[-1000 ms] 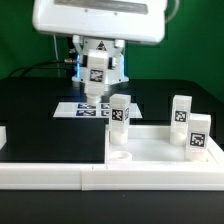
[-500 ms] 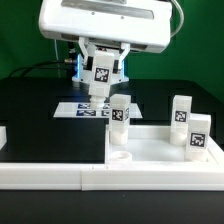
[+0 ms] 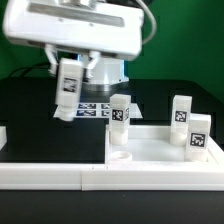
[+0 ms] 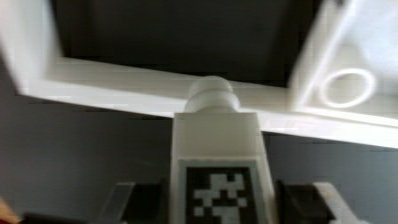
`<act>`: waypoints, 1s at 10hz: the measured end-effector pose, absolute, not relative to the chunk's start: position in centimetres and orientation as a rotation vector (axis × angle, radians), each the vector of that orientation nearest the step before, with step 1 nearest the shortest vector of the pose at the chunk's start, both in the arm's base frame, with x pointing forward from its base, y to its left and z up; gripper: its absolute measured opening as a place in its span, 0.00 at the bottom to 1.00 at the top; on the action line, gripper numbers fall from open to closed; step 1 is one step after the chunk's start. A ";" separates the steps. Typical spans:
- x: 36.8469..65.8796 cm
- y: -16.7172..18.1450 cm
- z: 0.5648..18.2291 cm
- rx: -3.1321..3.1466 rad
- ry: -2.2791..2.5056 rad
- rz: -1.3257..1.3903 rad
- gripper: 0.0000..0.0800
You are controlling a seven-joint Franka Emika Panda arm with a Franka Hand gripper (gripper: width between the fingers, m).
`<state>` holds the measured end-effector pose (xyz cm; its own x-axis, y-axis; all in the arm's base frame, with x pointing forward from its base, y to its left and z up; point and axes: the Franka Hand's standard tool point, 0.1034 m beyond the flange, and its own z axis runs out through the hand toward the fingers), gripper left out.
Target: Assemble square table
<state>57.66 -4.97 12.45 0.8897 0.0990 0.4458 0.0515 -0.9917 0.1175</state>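
Observation:
My gripper [image 3: 73, 70] is shut on a white blocky leg [image 3: 66, 92] with a black-and-white tag. It holds the leg tilted, in the air, over the black table toward the exterior view's left. In the wrist view the leg [image 4: 217, 140] stands between the dark fingers [image 4: 135, 206], its rounded tip pointing at a white edge. The square slab [image 3: 155, 146] lies at the exterior view's right, with a round socket [image 3: 120, 157] near its corner. The socket also shows in the wrist view [image 4: 338, 88]. Three more legs stand on or by the slab: one [image 3: 120, 110], another [image 3: 181, 112] and a third [image 3: 199, 135].
The long white border rail [image 3: 60, 177] runs along the front edge. The marker board [image 3: 96, 108] lies behind the slab, partly hidden by the held leg. A small white piece [image 3: 2, 137] sits at the far left edge.
The arm has swung toward the exterior view's left with the leg. The leg has moved from above the marker board and tilted.

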 end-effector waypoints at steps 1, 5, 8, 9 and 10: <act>57.9 -3.4 11.6 2.974 0.081 0.700 0.36; 60.3 0.7 11.9 3.004 0.068 0.645 0.36; 60.4 0.7 11.9 3.006 0.070 0.640 0.36; 60.2 0.2 11.8 2.991 0.127 0.639 0.36; 59.9 -1.9 11.6 2.972 0.172 0.626 0.36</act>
<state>59.88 -1.89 11.56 0.9091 0.1304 0.3956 0.0894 -0.9887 0.1203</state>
